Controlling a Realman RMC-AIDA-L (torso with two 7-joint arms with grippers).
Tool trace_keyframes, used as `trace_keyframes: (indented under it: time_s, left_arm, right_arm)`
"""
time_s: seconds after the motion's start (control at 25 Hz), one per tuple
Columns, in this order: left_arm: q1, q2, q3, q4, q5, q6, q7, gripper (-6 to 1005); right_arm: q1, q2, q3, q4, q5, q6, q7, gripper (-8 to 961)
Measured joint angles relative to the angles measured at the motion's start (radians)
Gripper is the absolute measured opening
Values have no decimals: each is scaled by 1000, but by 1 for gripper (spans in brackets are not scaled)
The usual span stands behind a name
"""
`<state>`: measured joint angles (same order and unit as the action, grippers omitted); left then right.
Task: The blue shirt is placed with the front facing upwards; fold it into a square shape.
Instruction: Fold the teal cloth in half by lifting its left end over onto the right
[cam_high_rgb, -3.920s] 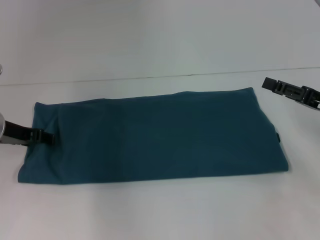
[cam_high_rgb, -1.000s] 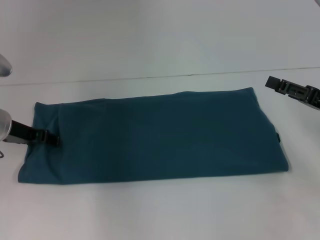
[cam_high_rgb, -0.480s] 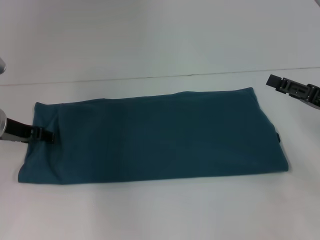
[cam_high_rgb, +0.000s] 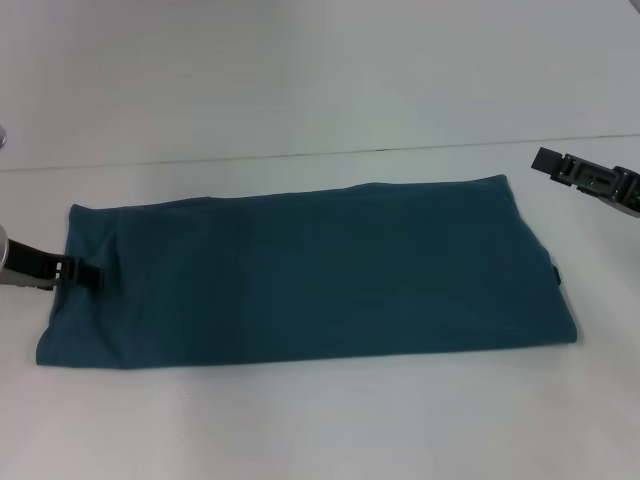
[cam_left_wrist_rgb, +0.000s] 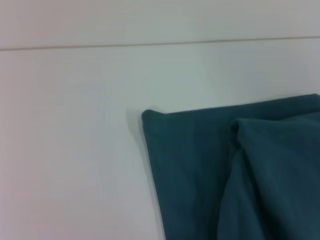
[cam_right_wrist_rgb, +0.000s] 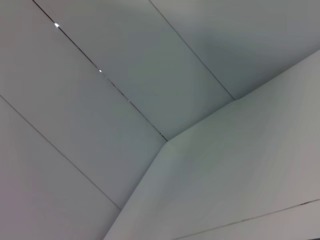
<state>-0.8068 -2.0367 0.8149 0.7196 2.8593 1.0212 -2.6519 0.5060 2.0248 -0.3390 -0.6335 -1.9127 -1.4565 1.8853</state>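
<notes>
- Left gripper (cam_high_rgb: 92, 273): drawn slightly back along the blue shirt (cam_high_rgb: 310, 272) left edge; grip state cannot be told.
- Right gripper (cam_high_rgb: 548, 162): unchanged above the tabletop (cam_high_rgb: 320, 420), clear of the shirt; opening cannot be told.

The left gripper (cam_high_rgb: 92, 275) is low at the left side; the right gripper (cam_high_rgb: 548, 162) hangs raised far right.

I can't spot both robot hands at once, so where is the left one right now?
In the head view the left gripper sits low at the left end of the blue shirt, on the white table. The right gripper hangs beyond the shirt's far right corner.
</notes>
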Motion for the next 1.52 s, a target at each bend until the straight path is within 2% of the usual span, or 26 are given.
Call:
trace_keyframes:
  time_s: [1.52]
  left_arm:
    - [-9,3,47,-23,0,3,-11,688]
  right_arm:
    - [-4,0,0,0,1,-2,0,745]
